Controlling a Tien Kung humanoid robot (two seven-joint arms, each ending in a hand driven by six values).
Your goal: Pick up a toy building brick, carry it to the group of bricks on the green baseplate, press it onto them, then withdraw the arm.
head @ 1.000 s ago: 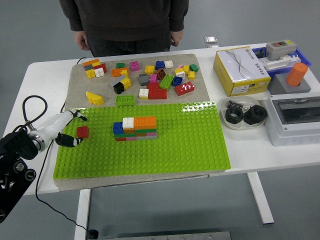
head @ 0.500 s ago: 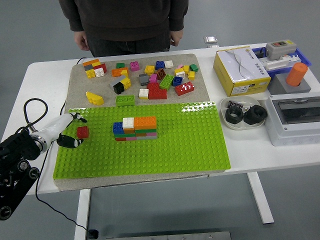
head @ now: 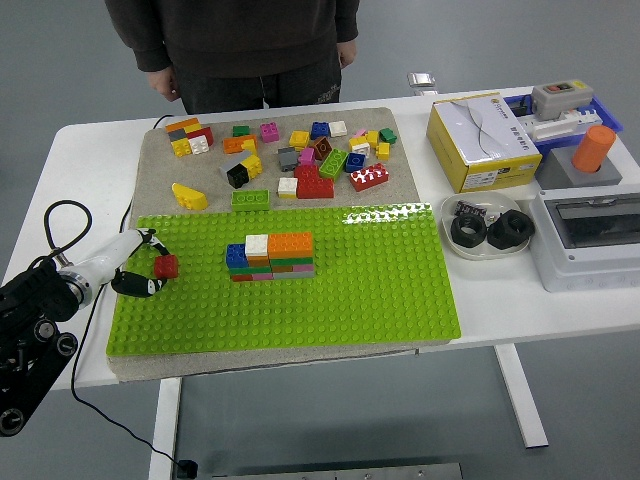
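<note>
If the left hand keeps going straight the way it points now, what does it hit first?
The left hand, holding the red brick, points right across the green baseplate. First in line is probably the stacked group of bricks, at its blue left end; height is unclear.

Bright studded green baseplate on white tabletop.
Red brick centre-left; stacked group blue, white, orange over green, brown, pink; beige mat upper left with mixed-colour loose bricks; white, black-tipped fingers.

The left arm is black with round screw-studded joints, a looping black cable, and white, black-tipped fingers.
</note>
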